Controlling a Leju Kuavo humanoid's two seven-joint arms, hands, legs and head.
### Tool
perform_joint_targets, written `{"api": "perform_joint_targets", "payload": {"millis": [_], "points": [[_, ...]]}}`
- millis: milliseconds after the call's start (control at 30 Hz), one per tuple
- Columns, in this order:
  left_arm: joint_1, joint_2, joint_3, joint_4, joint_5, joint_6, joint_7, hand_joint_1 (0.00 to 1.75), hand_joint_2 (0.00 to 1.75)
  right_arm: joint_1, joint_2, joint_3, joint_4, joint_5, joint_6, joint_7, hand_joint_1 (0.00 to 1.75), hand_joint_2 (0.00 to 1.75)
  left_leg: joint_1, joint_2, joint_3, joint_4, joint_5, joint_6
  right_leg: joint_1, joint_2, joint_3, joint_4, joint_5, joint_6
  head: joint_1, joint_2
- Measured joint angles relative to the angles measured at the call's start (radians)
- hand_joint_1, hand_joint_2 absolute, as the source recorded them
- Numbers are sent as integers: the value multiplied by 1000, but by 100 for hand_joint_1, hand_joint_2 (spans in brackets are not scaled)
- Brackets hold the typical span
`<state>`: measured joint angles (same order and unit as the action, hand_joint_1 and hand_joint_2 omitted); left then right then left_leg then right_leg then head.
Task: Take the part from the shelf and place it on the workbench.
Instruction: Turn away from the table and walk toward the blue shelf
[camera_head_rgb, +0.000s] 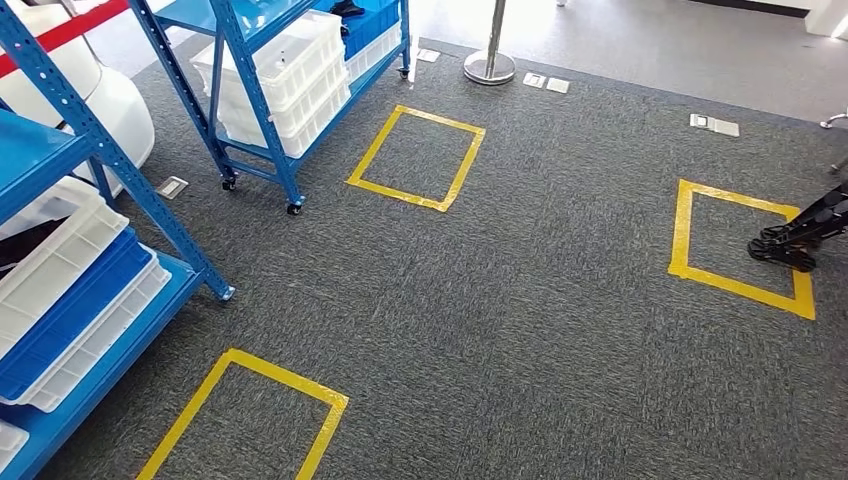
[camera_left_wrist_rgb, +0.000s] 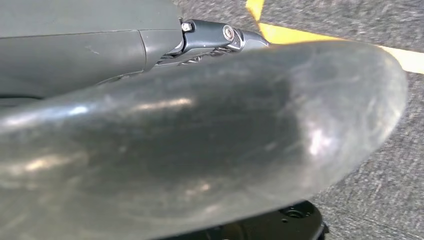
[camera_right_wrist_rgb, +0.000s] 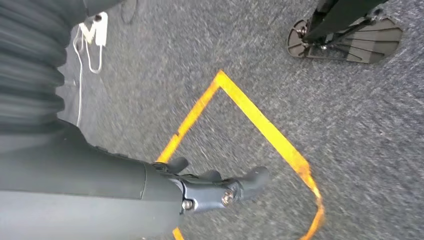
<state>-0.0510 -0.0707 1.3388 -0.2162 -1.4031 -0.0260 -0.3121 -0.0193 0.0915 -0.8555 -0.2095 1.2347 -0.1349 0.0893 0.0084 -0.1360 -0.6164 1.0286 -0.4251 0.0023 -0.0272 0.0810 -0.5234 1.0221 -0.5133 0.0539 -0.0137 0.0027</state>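
Both arms hung low over carpet. The right hand (camera_right_wrist_rgb: 200, 187) had nothing in it, fingers loose and apart, above a yellow tape square (camera_right_wrist_rgb: 260, 122), with a black stand foot (camera_right_wrist_rgb: 345, 37) well beyond its fingertips. The left hand (camera_left_wrist_rgb: 200, 150) was a blur of thumb close to the lens w/ one dark finger (camera_left_wrist_rgb: 210, 37) past it; couldn't tell if it was curled or spread.

Couldn't pick out the part itself; prob. in a white bin (camera_head_rgb: 60, 245) or the blue bin (camera_head_rgb: 60, 320) on the near shelf (camera_head_rgb: 40, 150). That shelf stood out on the left hand's side, well apart from the right, so the left looked nearer. The bins' long sides ran along the shelf front. A second shelf (camera_head_rgb: 250, 90) stood farther ahead. Judged: only bare floor lay between, so approach first, reach after.
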Motion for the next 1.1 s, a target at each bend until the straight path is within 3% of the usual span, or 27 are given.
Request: {"api": "perform_joint_targets", "payload": {"millis": [67,100,133,200,267,300,333,367,433,500,533,600,667,733,800,833,867,900,933,967,1033,1100], "points": [[5,1,0,0,-1,6,5,0,0,-3,1,0,0,4,0,0,0,175,1,-18,-5,-7,8,-14,3,-21,2,-6,7,-21,-1,0],[8,1,0,0,-1,7,7,0,0,-4,1,0,0,6,0,1,0,175,2,-7,-9,-4,7,-20,3,-33,4,-7,10,-29,-1,0],[10,1,0,0,-1,8,9,0,0,-3,1,0,0,7,0,2,0,175,2,20,-17,12,-4,-24,2,-47,6,-9,14,-38,-4,0],[8,0,0,0,-1,11,12,0,0,2,1,0,0,8,0,3,0,175,1,94,-58,105,-66,-28,4,-77,6,-11,19,-50,-11,0],[4,0,0,0,-1,13,12,0,0,7,1,-1,0,8,1,3,0,175,3,124,-113,235,-132,-32,10,-111,4,-10,18,-54,-14,0],[4,0,0,0,-1,14,12,0,0,8,1,-1,0,8,1,3,0,175,3,128,-128,273,-144,-33,12,-128,4,-10,17,-55,-14,0],[5,0,0,0,-1,15,12,0,0,7,2,-1,0,9,3,3,0,175,4,131,-123,273,-136,-34,13,-143,4,-10,16,-56,-14,0],[6,0,0,0,-1,16,12,0,0,7,3,-1,0,9,4,3,0,175,4,137,-97,233,-112,-33,14,-157,5,-10,15,-56,-14,0],[6,0,0,0,-3,19,13,0,0,5,6,-1,0,11,8,3,0,175,-1,180,-17,100,-57,-27,18,-181,11,-9,9,-52,-15,0],[3,0,0,0,-6,23,14,0,0,4,9,-1,0,13,9,3,0,175,-7,210,27,20,-37,-16,25,-201,16,-9,3,-43,-13,0],[3,0,0,0,-7,25,15,0,0,3,10,-1,0,14,9,3,0,175,-12,208,28,13,-39,-10,28,-211,19,-10,2,-38,-11,0],[4,0,0,0,-8,28,17,0,0,-3,11,-1,0,15,10,3,0,175,-12,181,26,5,-33,4,26,-222,25,-11,-2,-29,-10,0],[3,-1,0,0,-8,32,19,0,0,-4,12,-1,0,16,10,3,0,175,-5,155,26,-5,-23,21,24,-174,6,32,-28,-25,-8,0],[-1,-1,0,0,-8,35,19,0,0,-2,13,-1,0,16,11,3,0,175,-1,128,21,-8,-15,31,20,-107,-55,154,-84,-32,-4,0],[-2,-1,0,0,-7,36,18,0,0,1,13,-1,0,17,12,5,0,175,-1,95,14,-8,-11,34,17,-87,-115,269,-121,-30,-3,0],[-1,-2,0,0,-6,36,17,0,0,2,13,-1,0,18,12,6,0,175,0,79,13,-7,-9,32,15,-84,-122,277,-116,-23,-2,0],[-1,-2,0,0,-5,37,16,0,0,3,12,-1,0,19,12,8,0,175,1,62,13,-7,-7,30,13,-81,-109,245,-95,-13,-2,0],[0,-3,0,0,-4,37,15,0,0,3,11,-1,0,19,12,8,0,175,2,46,12,-7,-5,27,9,-70,-80,179,-63,-2,-2,0],[0,-4,0,0,-3,38,14,0,0,3,11,-1,0,20,13,9,0,175,3,31,11,-6,-2,22,5,-46,-47,103,-34,7,-2,0],[0,-4,0,0,-2,38,13,0,0,3,10,-1,1,20,13,9,0,175,1,19,9,-4,-1,16,2,-26,-21,43,-10,8,-2,0],[2,-4,0,0,-1,38,12,0,0,0,11,-1,1,20,14,9,0,175,-1,0,4,-6,4,3,3,-6,-2,-8,7,-5,-3,0],[7,-4,1,0,-1,39,10,0,0,-3,12,-1,1,21,16,9,0,175,1,-14,-2,-10,10,-10,4,-30,2,-10,14,-23,-4,0]]}}
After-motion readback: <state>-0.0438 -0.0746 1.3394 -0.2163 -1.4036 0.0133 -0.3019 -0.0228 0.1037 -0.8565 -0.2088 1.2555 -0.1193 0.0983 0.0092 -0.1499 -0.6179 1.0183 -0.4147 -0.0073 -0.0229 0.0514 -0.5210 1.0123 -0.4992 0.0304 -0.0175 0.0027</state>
